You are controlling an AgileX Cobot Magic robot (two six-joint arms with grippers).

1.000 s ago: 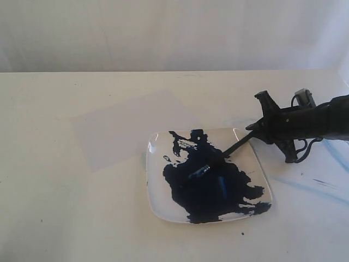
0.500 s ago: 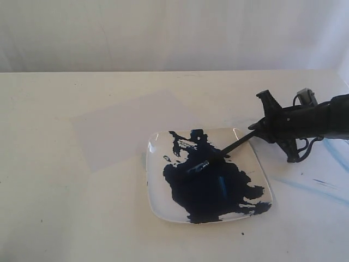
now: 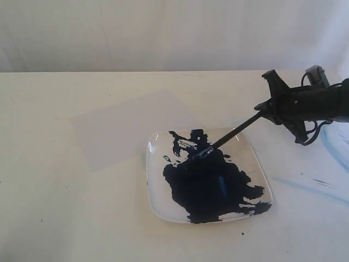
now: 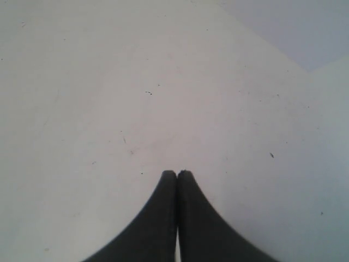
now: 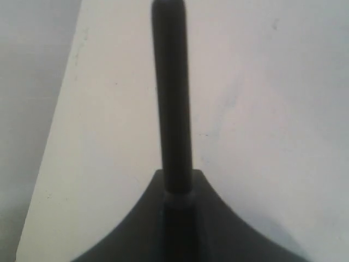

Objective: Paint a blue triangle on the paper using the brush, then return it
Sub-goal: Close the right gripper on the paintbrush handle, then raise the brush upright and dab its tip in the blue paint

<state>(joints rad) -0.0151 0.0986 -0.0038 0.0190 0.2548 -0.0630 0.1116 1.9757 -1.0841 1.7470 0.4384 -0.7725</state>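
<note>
The brush (image 3: 232, 134) slants down from my right gripper (image 3: 268, 111), which is shut on its black handle above the table to the right of the plate. Its ferrule and tip (image 3: 200, 154) touch the far edge of the dark blue paint puddle (image 3: 210, 185) on the white square plate (image 3: 155, 191). In the right wrist view the handle's end (image 5: 170, 82) sticks out past the jaws (image 5: 177, 183). The paper (image 3: 128, 128) lies flat to the left of and behind the plate, and no blue triangle shows on it. My left gripper (image 4: 177, 173) is shut and empty over bare table.
Pale blue smeared streaks (image 3: 305, 186) mark the table to the right of the plate, under my right arm. A small dark speck (image 3: 242, 233) lies near the plate's front corner. A white wall runs behind the table's far edge.
My right gripper has risen and moved back to the right with the brush. The brush tip has slid from the middle of the paint puddle to its far edge.
</note>
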